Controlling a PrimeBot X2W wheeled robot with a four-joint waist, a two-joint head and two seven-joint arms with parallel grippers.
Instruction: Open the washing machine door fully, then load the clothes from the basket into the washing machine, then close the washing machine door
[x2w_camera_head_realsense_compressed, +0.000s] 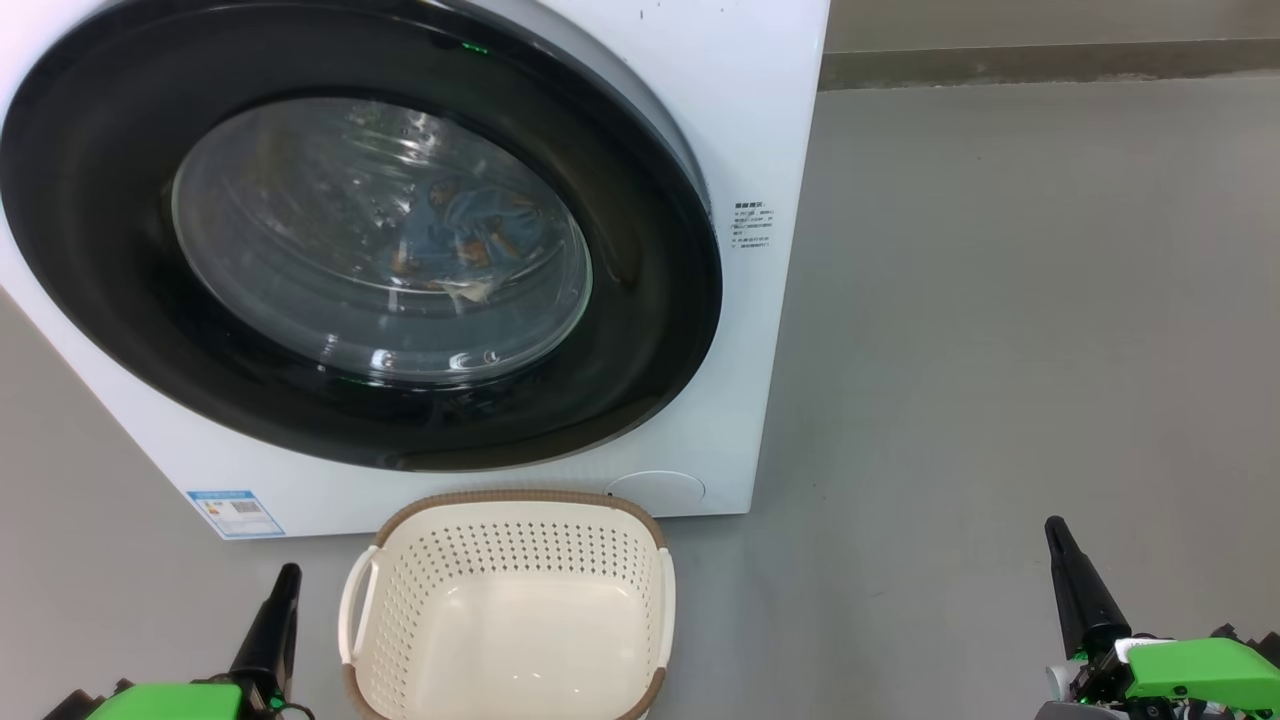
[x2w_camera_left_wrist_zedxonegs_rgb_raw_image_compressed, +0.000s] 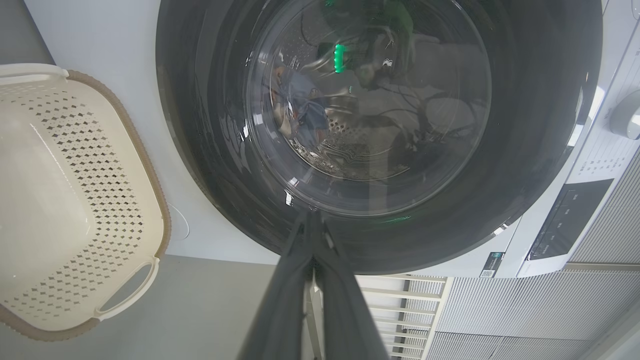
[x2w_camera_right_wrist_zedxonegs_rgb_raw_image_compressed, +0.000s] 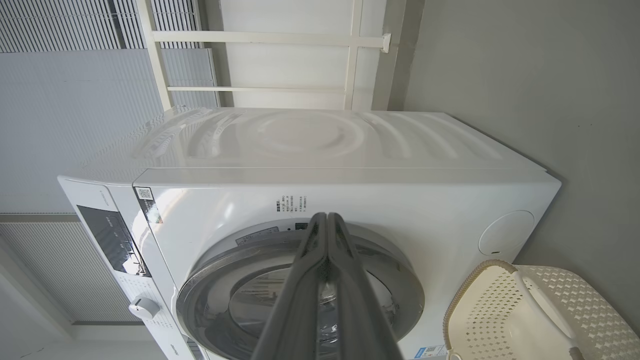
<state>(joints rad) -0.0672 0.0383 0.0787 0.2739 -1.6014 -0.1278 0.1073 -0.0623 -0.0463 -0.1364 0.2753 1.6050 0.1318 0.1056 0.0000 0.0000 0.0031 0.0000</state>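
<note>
The washing machine (x2w_camera_head_realsense_compressed: 740, 120) stands ahead with its door (x2w_camera_head_realsense_compressed: 640, 330) shut flat against the front. Through the glass window the clothes (x2w_camera_head_realsense_compressed: 470, 235) show as blue fabric inside the drum, also seen in the left wrist view (x2w_camera_left_wrist_zedxonegs_rgb_raw_image_compressed: 305, 112). The cream basket (x2w_camera_head_realsense_compressed: 510, 610) sits on the floor in front of the machine and holds nothing. My left gripper (x2w_camera_head_realsense_compressed: 288, 575) is shut at the lower left, just left of the basket. My right gripper (x2w_camera_head_realsense_compressed: 1055, 528) is shut at the lower right, well away from the machine. Both hold nothing.
Grey floor (x2w_camera_head_realsense_compressed: 1000, 350) stretches to the right of the machine up to a wall base (x2w_camera_head_realsense_compressed: 1050, 60). A blue label sticker (x2w_camera_head_realsense_compressed: 235, 512) sits on the machine's lower front. In the right wrist view a white frame (x2w_camera_right_wrist_zedxonegs_rgb_raw_image_compressed: 280, 37) stands behind the machine.
</note>
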